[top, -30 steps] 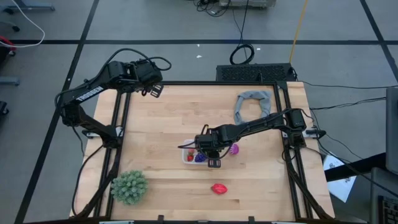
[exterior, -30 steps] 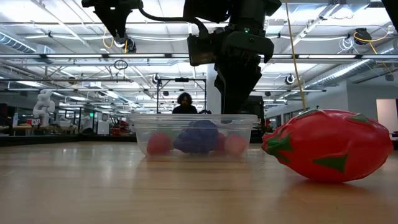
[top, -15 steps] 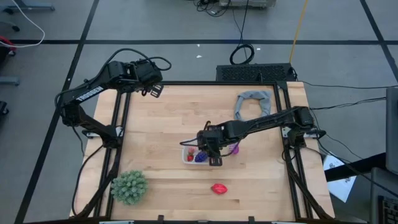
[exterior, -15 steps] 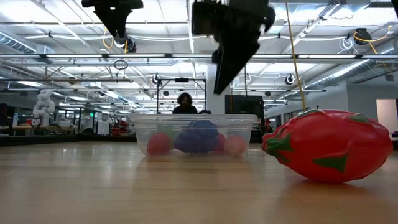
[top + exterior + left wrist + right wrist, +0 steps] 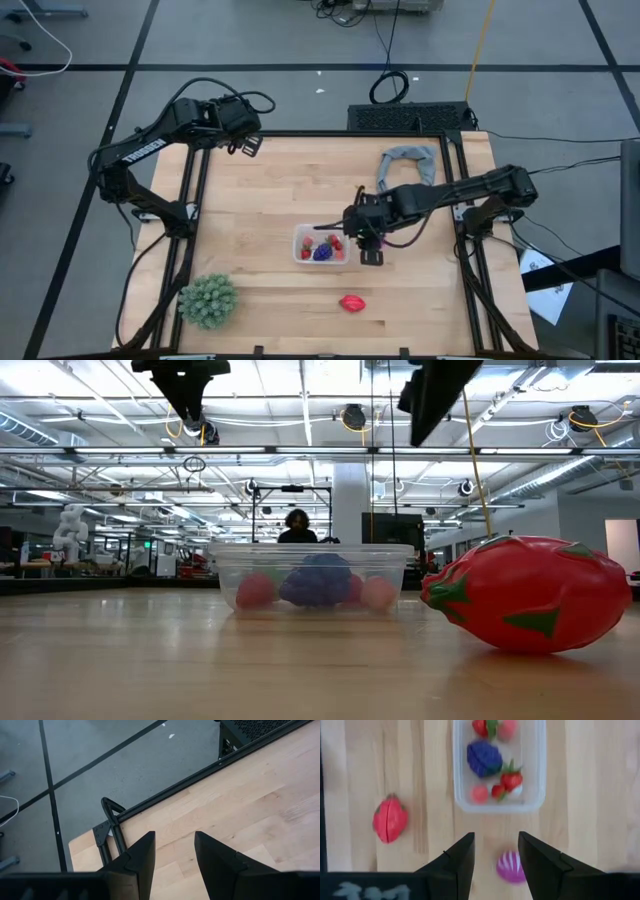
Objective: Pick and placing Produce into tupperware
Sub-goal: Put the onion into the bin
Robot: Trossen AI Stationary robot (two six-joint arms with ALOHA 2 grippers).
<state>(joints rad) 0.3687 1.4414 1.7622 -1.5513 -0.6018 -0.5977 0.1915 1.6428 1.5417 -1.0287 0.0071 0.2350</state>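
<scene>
Right wrist view: jaws parted, empty; clear tupperware [image 5: 499,806] holds red, purple produce [image 5: 484,759].

grey floor [image 5: 280,40], black tape lines, ceiling lights [image 5: 352,415]

The high view looks straight down on the whole table [image 5: 270,190]. The low view sits at tabletop level, close to the tupperware [image 5: 312,575] — centre frame there, lower centre overhead. Each wrist view looks steeply down past its own fingers — the right shares the tupperware.

Magenta fruit [image 5: 510,867] partly behind fingers
</scene>
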